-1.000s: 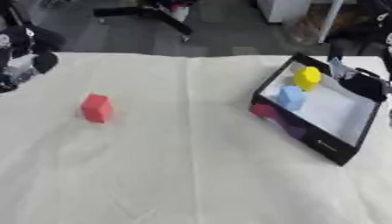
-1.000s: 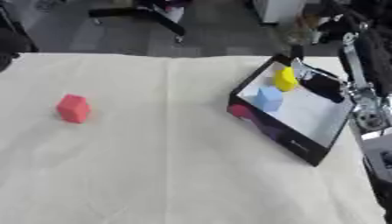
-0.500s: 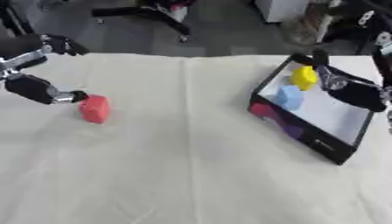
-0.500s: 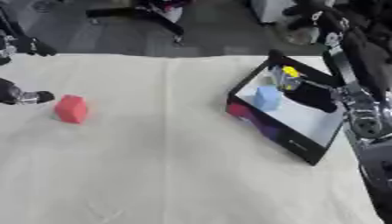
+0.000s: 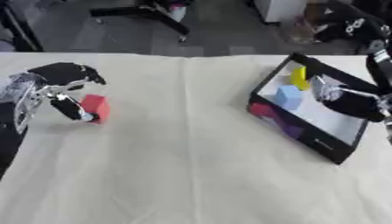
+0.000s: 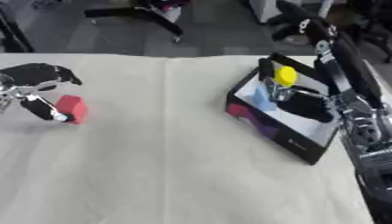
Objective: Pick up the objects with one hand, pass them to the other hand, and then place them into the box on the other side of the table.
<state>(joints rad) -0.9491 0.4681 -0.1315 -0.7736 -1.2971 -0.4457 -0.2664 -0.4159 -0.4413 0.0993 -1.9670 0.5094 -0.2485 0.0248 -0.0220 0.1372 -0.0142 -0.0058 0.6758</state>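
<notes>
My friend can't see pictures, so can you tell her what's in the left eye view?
The robot's left hand reaches round a red block on the left of a cloth-covered table, fingers arched over it and thumb beside it. On the right, a black box holds a blue block and a yellow block, with the right hand over the box.

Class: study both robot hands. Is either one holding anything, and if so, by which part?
Neither yet holds anything. The left hand is closing around the red block, thumb at its left face. The right hand hovers over the box, empty.
</notes>
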